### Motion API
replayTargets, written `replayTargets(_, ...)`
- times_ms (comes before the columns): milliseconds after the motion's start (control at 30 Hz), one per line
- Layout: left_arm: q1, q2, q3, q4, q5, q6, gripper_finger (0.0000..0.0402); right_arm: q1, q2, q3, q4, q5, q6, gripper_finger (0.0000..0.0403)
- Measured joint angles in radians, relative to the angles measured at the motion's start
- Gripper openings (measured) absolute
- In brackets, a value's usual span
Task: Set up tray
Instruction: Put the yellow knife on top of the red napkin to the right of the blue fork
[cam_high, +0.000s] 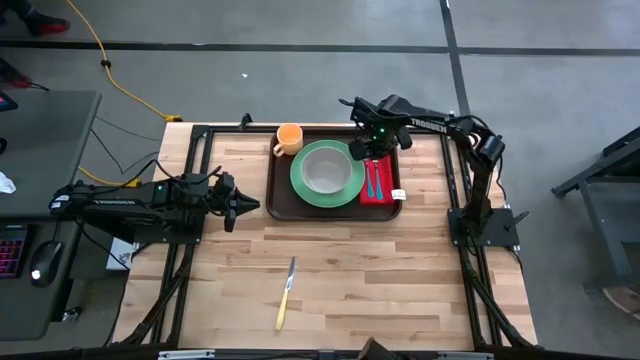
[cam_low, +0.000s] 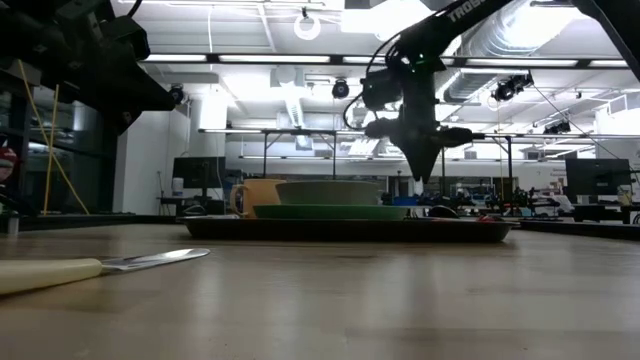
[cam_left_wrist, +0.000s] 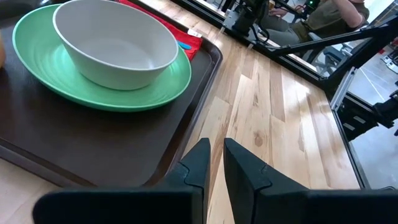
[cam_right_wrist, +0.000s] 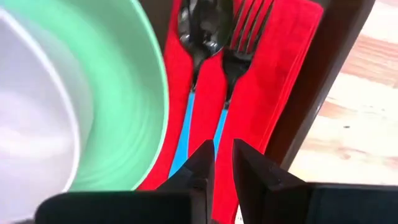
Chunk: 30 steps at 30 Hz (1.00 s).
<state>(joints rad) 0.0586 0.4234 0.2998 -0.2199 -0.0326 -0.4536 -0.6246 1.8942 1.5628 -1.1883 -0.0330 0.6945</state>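
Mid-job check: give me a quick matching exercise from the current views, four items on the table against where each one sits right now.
Items:
1. pale grey round bowl
2. orange ceramic mug
3. yellow-handled table knife
4. blue-handled spoon and fork

Places:
A. on the folded red napkin
B. on the bare wooden table, outside the dark brown plastic tray
C. on the round green plate
D. in the tray's corner, beside the plate

Pairs: 1-C, 2-D, 3-B, 4-A

1 tray, 1 plate, 1 bowl, 1 mug, 1 napkin, 1 knife.
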Motion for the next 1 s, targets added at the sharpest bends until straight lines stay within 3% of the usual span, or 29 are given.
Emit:
replayTargets(533,0.000,0.000,0.000,0.000,0.045,0.001,0.0076,0.124,0.000,0.028,-0.171,0.006,0.047,0.0040)
replayTargets(1000,0.000,0.000,0.000,0.000,0.121,-0.015,0.0076,0.297,-0.048,0.026,-0.200,0.179,0.172,0.0039)
